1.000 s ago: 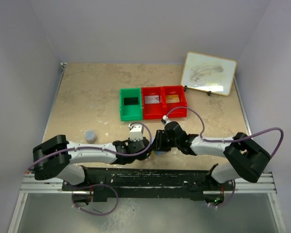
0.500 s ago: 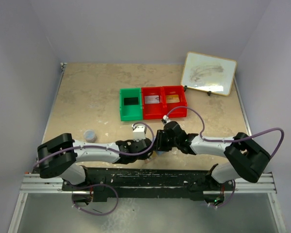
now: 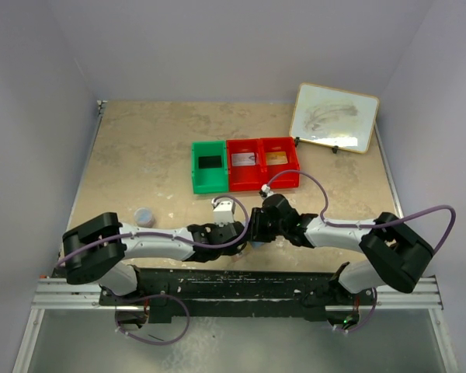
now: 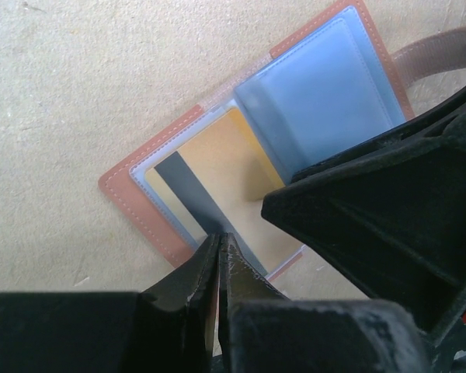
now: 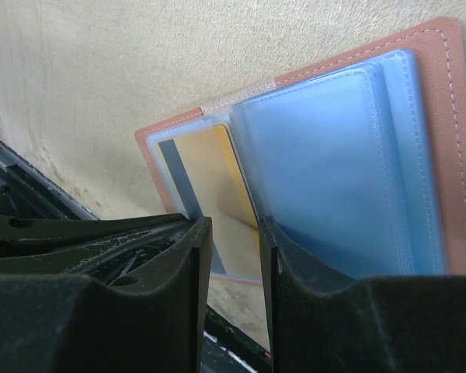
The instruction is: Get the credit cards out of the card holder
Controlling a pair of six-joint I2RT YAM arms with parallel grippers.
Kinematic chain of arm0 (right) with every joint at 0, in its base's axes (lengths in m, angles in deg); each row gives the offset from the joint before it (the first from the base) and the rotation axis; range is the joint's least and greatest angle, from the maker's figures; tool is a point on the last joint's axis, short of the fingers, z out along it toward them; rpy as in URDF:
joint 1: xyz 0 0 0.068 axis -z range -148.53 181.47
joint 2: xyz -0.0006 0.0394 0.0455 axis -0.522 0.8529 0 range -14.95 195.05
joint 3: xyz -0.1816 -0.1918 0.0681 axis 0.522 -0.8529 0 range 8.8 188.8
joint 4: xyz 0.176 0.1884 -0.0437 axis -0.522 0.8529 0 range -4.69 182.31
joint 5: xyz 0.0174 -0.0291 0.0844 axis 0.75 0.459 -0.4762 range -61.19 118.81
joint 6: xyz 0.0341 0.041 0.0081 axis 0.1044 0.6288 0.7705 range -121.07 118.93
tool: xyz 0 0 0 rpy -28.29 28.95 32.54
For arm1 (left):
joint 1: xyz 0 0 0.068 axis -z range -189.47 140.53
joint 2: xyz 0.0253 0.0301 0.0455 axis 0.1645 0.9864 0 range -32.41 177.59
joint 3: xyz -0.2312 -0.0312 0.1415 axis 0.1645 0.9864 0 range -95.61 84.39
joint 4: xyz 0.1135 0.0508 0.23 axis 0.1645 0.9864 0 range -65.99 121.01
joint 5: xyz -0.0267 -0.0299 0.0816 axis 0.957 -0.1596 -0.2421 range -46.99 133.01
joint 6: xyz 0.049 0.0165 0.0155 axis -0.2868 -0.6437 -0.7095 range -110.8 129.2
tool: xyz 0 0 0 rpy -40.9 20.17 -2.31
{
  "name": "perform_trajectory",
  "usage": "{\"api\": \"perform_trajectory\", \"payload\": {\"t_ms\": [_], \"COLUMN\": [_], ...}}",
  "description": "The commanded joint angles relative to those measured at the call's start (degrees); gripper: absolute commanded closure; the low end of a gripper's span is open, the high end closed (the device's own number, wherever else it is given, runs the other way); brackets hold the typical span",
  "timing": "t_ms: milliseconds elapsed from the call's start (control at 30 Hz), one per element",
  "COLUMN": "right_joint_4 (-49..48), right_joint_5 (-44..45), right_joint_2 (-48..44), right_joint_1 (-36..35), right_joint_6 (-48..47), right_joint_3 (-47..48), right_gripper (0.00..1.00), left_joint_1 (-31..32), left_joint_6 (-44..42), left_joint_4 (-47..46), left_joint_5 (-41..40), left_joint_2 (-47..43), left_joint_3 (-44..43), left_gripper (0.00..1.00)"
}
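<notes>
The left gripper (image 4: 220, 247) hides the gold card's (image 4: 221, 163) near edge.

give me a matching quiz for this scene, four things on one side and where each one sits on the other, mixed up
Things
1. card holder
2. whiteboard
3. green bin
4. blue-grey cup

Places
A. propped up at the far right
B. directly left of the red bins, in one row with them
C. alone at the near left
D. lying open, with the left gripper and right gripper over it

Pairs: 1-D, 2-A, 3-B, 4-C
</notes>
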Motion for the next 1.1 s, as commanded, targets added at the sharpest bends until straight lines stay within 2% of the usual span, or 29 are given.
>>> {"api": "perform_trajectory", "payload": {"t_ms": [0, 367, 700, 867, 967, 1067], "right_joint_4": [1.57, 1.05, 5.23, 1.54, -4.36, -7.43], "right_joint_5": [1.19, 1.02, 3.97, -2.33, -6.85, -8.95], "right_joint_2": [0.16, -0.58, -0.14, 2.77, 3.09, 2.27], "right_joint_1": [0.22, 0.25, 0.27, 0.27, 0.36, 0.59], "right_joint_6": [-0.36, -0.08, -0.66, -4.52, -3.84, -2.62], "right_joint_3": [1.28, 1.08, 2.33, 2.03, 0.05, -1.26], "right_gripper": [0.66, 0.65, 0.62, 0.66, 0.76, 0.78], "left_joint_1": [-0.37, -0.32, -0.32, -0.32, -0.32, -0.24], "left_joint_6": [0.37, -0.38, -0.4, -0.25, -0.23, 0.02], "left_joint_4": [3.7, 3.27, 3.22, 3.48, 3.84, 4.51], "left_joint_5": [-1.18, -0.52, 0.3, 0.14, -0.11, -0.96], "left_joint_2": [-2.28, -0.73, 2.96, 3.49, 3.57, 2.98], "left_joint_3": [1.27, -0.03, -0.74, -0.67, -0.72, -0.46], "left_gripper": [1.0, 1.0, 1.0, 1.0, 1.0, 1.0]}}
